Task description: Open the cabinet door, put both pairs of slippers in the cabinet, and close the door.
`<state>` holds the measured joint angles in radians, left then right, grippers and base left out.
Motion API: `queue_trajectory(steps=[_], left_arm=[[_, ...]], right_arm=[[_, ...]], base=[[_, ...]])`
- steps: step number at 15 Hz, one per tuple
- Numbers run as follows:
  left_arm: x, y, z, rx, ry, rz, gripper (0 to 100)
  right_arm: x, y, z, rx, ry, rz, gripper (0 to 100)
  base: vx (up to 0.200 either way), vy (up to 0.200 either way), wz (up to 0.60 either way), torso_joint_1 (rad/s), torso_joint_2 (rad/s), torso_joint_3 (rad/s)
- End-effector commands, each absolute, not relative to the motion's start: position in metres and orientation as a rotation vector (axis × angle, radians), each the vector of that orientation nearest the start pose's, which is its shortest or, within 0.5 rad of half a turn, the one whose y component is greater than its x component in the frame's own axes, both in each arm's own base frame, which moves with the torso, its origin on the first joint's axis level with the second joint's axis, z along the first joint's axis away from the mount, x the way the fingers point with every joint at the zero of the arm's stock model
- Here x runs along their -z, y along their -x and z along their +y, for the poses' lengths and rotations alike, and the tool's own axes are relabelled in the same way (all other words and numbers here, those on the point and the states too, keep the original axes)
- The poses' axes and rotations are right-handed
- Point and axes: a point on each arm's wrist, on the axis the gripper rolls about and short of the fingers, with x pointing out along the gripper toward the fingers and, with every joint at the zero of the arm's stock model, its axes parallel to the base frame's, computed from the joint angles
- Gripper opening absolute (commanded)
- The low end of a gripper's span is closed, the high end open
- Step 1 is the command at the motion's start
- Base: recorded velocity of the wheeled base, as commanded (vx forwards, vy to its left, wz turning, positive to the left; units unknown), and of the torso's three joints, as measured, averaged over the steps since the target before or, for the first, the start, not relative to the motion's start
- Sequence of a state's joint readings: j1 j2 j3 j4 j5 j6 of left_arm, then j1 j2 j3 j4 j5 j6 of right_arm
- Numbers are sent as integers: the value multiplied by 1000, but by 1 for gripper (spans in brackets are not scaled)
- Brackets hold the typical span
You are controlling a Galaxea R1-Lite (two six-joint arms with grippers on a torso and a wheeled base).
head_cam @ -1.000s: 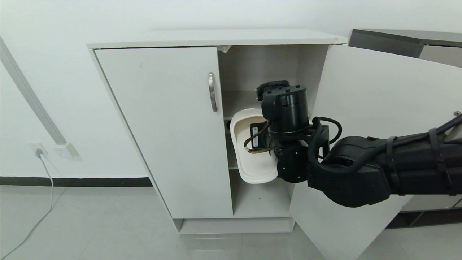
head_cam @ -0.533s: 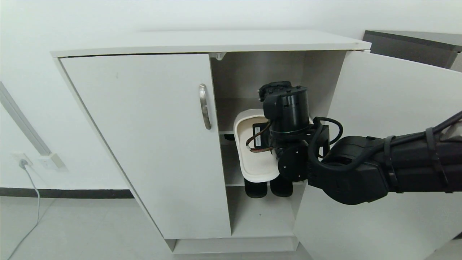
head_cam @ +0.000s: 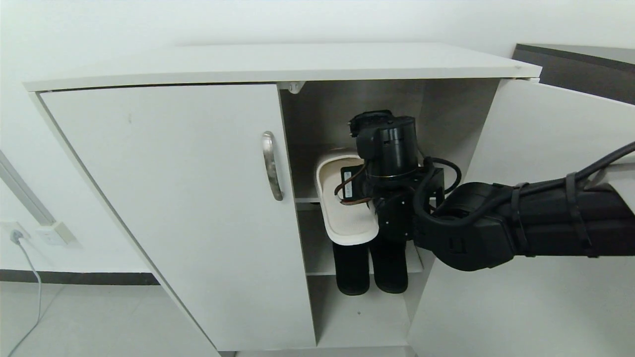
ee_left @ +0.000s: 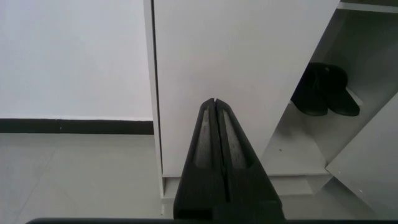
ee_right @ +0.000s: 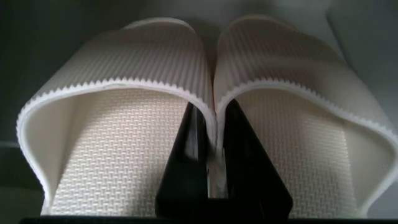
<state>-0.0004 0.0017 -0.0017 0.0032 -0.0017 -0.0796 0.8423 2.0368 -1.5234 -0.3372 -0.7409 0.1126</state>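
The white cabinet (head_cam: 278,62) has its left door (head_cam: 163,208) shut and its right door (head_cam: 540,198) swung open. My right gripper (ee_right: 209,140) is shut on the touching inner edges of a pair of white slippers (ee_right: 130,93). It holds them in the cabinet opening at the upper shelf's level, where the white slippers (head_cam: 342,218) are about flat, soles down. A pair of black slippers (head_cam: 369,270) lies on the lower shelf, heels over its front edge. My left gripper (ee_left: 214,106) is shut on nothing, low in front of the left door, with the black slippers (ee_left: 324,92) off to its side.
A metal handle (head_cam: 272,166) is on the shut left door. The bottom compartment floor (head_cam: 357,322) is bare. A dark grey unit (head_cam: 585,69) stands behind the open door. A wall socket with a cable (head_cam: 17,238) is at the far left.
The head camera has moved closer, so the cabinet looks larger and the black slippers have come into view. The white slippers still sit about as high against the shelves.
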Motion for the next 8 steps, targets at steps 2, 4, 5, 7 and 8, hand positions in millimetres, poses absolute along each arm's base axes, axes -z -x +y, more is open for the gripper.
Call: queue_trajectory(steps=[2,4,5,7,8], left_arm=[[-76,23,0,1,80,3,0],[-76,23,0,3,81,5,0],[-76,23,0,0,81,3,0],[-76,23,0,0,83,5,0],[-76,23,0,1,83,3,0]], right_arm=[[-235,-307,304,-66,21,145,0],[-238,-321,306,-49,0,126,0],[-238,-328,307,-40,-7,119,0],[-237,-337,308,-30,-8,118,0],[-237,-342,309,-23,-6,121,0]], base=[[0,0,0,0,0,0],[0,0,0,0,0,0],[0,0,0,0,0,0],[0,0,0,0,0,0],[0,0,0,0,0,0]])
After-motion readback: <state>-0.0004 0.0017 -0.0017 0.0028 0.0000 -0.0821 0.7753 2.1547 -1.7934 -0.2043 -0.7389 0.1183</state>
